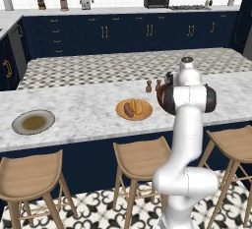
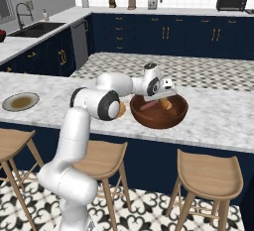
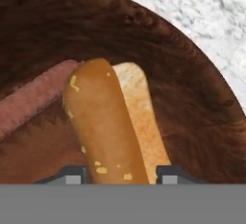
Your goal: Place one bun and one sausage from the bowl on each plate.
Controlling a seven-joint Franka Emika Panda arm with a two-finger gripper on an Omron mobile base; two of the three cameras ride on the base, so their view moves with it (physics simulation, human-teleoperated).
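My end effector (image 3: 120, 172) sits inside the glossy reddish-brown deep bowl (image 3: 192, 88), its fingers closed around a golden-brown split bun (image 3: 113, 127). A reddish sausage (image 3: 33, 98) lies beside the bun.

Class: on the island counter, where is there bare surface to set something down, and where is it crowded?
Free: the marble counter between the grey plate and the orange plate. Crowded: around the bowl, where the arm and two shakers stand, and the orange plate, already holding bun and sausage.

White glossy arm (image 1: 184, 139) — dark joints; rounded links.
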